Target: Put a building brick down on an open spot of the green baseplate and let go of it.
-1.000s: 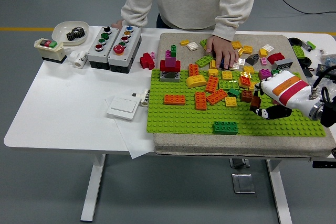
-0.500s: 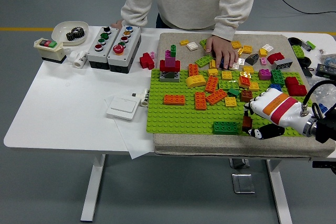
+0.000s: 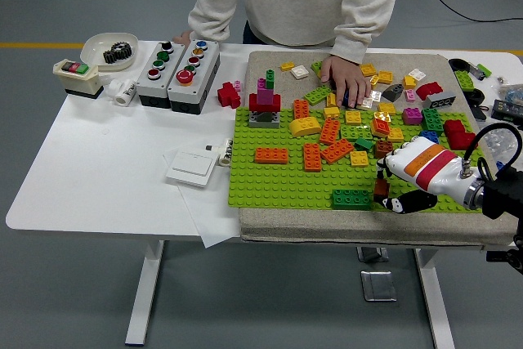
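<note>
Slightly leftward now, right hand [image 3: 395,182] seemingly pinches brown brick [image 3: 382,188] over baseplate [image 3: 278,181].

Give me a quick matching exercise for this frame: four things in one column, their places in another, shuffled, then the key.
1. dark green brick
2. brown brick
3. black gear
4. person's hand

A. in the white bowl
B. held by the right robot hand
C. among loose bricks at the mat's far side
D. near edge of the green baseplate

Pairs: 1-D, 2-B, 3-A, 4-C
</note>
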Action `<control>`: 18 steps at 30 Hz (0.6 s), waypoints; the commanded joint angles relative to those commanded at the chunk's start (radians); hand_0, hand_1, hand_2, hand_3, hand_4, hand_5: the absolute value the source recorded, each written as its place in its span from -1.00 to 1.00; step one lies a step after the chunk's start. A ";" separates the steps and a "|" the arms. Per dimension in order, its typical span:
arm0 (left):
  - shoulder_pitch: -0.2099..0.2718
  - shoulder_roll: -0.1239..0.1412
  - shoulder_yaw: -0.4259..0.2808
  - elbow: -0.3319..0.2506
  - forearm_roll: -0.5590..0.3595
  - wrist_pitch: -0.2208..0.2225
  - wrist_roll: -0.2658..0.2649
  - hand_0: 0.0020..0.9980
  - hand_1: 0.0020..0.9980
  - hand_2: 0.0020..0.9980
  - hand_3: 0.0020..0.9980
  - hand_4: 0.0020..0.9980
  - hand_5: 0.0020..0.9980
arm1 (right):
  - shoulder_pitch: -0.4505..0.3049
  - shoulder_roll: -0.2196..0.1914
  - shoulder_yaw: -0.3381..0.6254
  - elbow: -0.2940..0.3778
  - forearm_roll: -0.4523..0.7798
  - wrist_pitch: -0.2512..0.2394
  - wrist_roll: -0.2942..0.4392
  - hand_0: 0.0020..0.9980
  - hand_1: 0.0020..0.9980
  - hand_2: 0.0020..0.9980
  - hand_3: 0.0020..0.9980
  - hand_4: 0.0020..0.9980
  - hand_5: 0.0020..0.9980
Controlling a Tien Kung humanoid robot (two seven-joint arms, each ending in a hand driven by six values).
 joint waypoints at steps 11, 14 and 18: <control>-0.003 0.000 0.003 0.000 -0.006 0.000 -0.001 0.50 0.53 0.59 0.38 0.57 0.49 | 0.012 0.008 -0.010 0.003 -0.001 0.000 -0.002 -0.51 -0.20 0.02 0.05 0.37 0.10; -0.003 0.000 0.003 0.000 -0.005 0.000 0.000 0.50 0.53 0.59 0.38 0.57 0.49 | 0.017 0.011 -0.016 0.003 0.000 0.000 -0.002 -0.51 -0.20 0.02 0.05 0.37 0.10; -0.003 0.000 0.004 -0.001 -0.007 0.000 -0.001 0.50 0.53 0.59 0.38 0.57 0.49 | 0.017 0.011 -0.019 0.005 -0.003 0.000 -0.002 -0.51 -0.20 0.02 0.06 0.37 0.10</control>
